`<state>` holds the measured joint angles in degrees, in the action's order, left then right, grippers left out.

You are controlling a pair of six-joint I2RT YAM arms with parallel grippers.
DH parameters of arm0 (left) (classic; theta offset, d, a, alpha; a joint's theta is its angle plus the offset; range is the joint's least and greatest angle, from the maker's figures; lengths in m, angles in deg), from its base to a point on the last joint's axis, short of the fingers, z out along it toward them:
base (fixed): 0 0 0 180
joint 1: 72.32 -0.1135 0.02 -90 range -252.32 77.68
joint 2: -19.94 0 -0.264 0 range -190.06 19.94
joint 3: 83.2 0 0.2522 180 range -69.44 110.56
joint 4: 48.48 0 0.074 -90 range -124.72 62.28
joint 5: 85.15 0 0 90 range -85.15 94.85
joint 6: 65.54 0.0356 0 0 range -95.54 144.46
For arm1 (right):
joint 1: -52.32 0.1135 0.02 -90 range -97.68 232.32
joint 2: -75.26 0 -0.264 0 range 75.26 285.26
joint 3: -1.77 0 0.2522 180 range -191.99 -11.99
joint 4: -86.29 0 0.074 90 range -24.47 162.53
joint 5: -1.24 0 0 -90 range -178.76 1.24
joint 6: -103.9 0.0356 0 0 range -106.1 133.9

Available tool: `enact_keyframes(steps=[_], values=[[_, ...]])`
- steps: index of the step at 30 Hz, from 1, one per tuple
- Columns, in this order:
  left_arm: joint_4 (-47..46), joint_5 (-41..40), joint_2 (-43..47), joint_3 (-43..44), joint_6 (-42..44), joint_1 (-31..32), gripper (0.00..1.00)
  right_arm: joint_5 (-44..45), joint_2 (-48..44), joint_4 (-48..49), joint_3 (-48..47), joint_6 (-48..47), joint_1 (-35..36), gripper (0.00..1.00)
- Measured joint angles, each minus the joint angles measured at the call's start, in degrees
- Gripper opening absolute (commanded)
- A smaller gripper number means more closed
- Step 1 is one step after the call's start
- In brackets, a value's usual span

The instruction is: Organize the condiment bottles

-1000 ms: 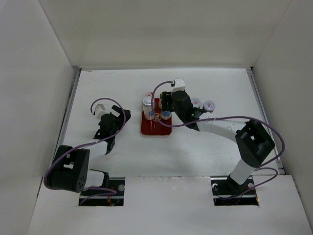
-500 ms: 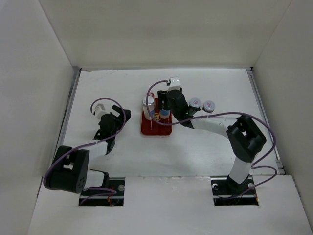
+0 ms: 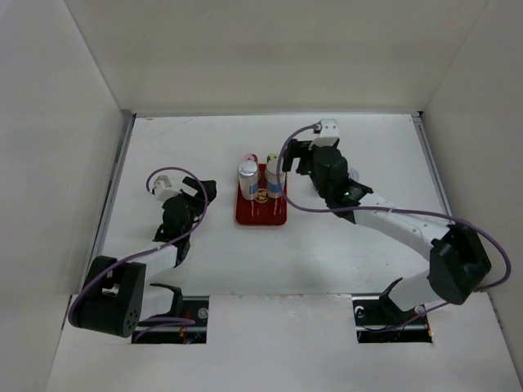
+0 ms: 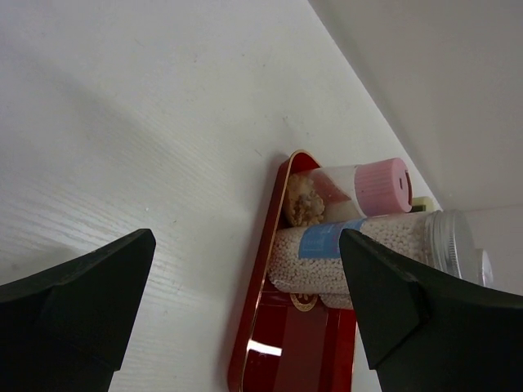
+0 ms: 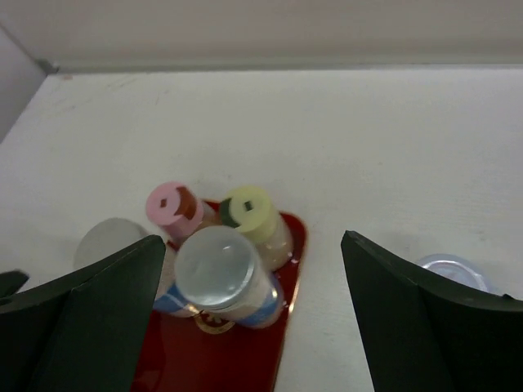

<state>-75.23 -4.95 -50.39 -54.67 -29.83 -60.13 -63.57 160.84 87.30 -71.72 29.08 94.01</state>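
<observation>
Since the right tool (image 5: 253,245) hangs wide open with nothing in it, off the tray's (image 5: 245,363) far-right corner, the next pick looks like the loose bottle (image 5: 451,271). It stands on the counter (image 5: 368,147), off the tray, to the tool's right. In the wrist view it peeks past the right finger; in the top view the arm hides it. Can't tell if more stand behind the arm. The lid faces up, so the long axis is vertical and I'd guess a side grasp across the body.

The right arm is clearly nearer. The left tool (image 4: 245,237) sits well left of the tray, also wide open and empty.

On the tray:
- The pink-lid bottle (image 5: 170,204), yellow-lid bottle (image 5: 249,211) and blue-label bottle (image 5: 216,265) stand upright, packed together at the far end.
- The grey-lid bottle (image 5: 110,243) is just left of them. The left finger hides its base, but the top view puts it at the tray's far-left corner.

Room:
- The near half of the tray is bare red, so the free slot is on the near side of the cluster.
- The counter beyond the tray is open up to the back wall (image 5: 245,33).

Risks as I see them:
- Swinging right with the jaws this wide could clip the loose bottle.
- The cluster is tight, so bring the bottle in from the near side.
</observation>
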Motion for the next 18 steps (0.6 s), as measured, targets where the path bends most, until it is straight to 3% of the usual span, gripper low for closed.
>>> enact_keyframes(steps=[3,7,18], values=[[-3.3,0.1,1.8,-2.0,0.0,0.4,1.00,1.0,-3.6,0.0,2.4,1.2,-5.0,0.96],[-8.7,0.4,5.4,-4.5,0.9,2.3,1.00,2.4,-1.7,-3.3,3.4,3.3,-11.7,0.95],[-12.4,0.7,3.4,-4.5,1.6,2.9,1.00,2.0,5.5,-10.2,3.2,5.4,-13.6,0.89]])
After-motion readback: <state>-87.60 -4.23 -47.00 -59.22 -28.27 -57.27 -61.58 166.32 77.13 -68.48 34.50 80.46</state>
